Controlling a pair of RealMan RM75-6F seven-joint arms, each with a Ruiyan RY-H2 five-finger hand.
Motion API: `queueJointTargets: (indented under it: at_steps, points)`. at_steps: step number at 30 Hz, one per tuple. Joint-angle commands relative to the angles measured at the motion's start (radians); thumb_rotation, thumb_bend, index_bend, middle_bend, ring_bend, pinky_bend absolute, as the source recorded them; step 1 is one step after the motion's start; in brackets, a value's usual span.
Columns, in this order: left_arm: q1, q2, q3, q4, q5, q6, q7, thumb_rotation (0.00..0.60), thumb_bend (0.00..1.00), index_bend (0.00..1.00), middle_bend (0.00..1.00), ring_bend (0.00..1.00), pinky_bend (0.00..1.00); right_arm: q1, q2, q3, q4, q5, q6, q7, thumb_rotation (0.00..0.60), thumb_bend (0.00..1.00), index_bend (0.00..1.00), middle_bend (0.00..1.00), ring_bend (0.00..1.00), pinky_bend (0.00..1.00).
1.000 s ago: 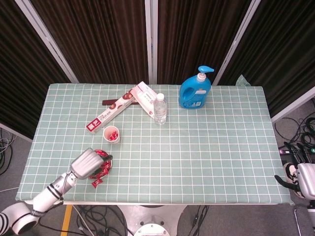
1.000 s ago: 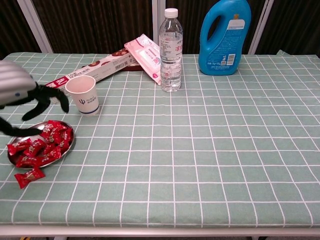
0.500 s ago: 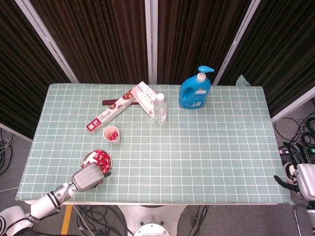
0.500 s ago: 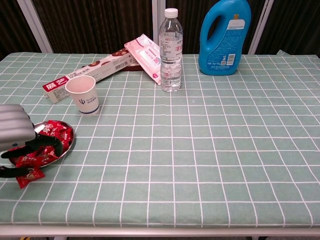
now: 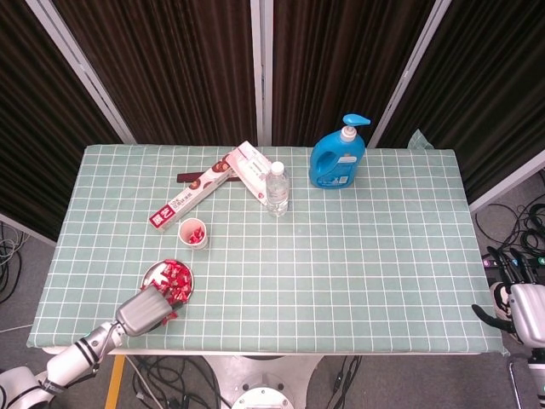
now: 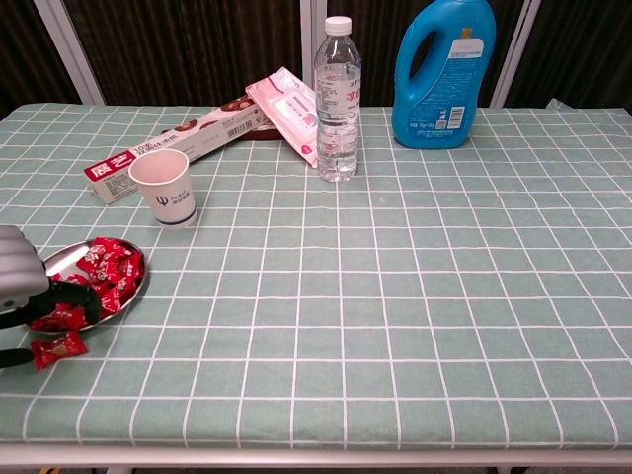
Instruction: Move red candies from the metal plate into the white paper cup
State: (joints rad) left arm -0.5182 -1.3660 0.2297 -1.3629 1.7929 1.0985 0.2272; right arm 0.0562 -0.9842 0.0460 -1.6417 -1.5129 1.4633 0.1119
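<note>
Overhead, left hand (image 5: pixel 143 309) low at the near-left table edge, just beside the metal plate (image 5: pixel 152 273), silver back hiding the fingers. Closer in, from the chest camera: same hand (image 6: pixel 18 286) cut by the frame edge, dark fingers (image 6: pixel 69 301) curled down over red candies (image 6: pixel 104 269) at the plate's (image 6: pixel 59 259) near rim; whether a candy is actually pinched, cannot tell. One stray candy (image 6: pixel 57 348) off the plate on the checked cloth (image 6: pixel 395 296), seen from both cameras. White paper cup (image 6: pixel 163 187) upright beyond the plate, apart from it; from above, red pieces visible inside the cup (image 5: pixel 193 232), hidden from the chest. Right hand (image 5: pixel 521 308) visible only overhead, off the table's right end, fingers too small to judge. Behind: water bottle (image 6: pixel 337 99), blue detergent jug (image 6: pixel 443 69), long box (image 6: pixel 188 140), pink packet (image 6: pixel 288 111).
</note>
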Motion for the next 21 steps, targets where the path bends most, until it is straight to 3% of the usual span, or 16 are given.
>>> queueJointTargets:
  at_steps: [1, 21]
  points:
    - [0.007, -0.008, -0.001, 0.013, -0.004, -0.002, 0.012, 0.600, 0.28, 0.42, 0.93, 0.97, 1.00, 0.000, 0.000, 0.000, 0.000, 0.000, 0.000, -0.001, 0.600, 0.09, 0.02, 0.13, 0.03, 0.34]
    - [0.025, -0.019, -0.004, 0.017, 0.004, 0.004, 0.027, 0.600, 0.29, 0.47, 0.93, 0.98, 1.00, 0.002, 0.002, 0.000, -0.004, 0.003, -0.004, -0.005, 0.600, 0.09, 0.02, 0.13, 0.04, 0.35]
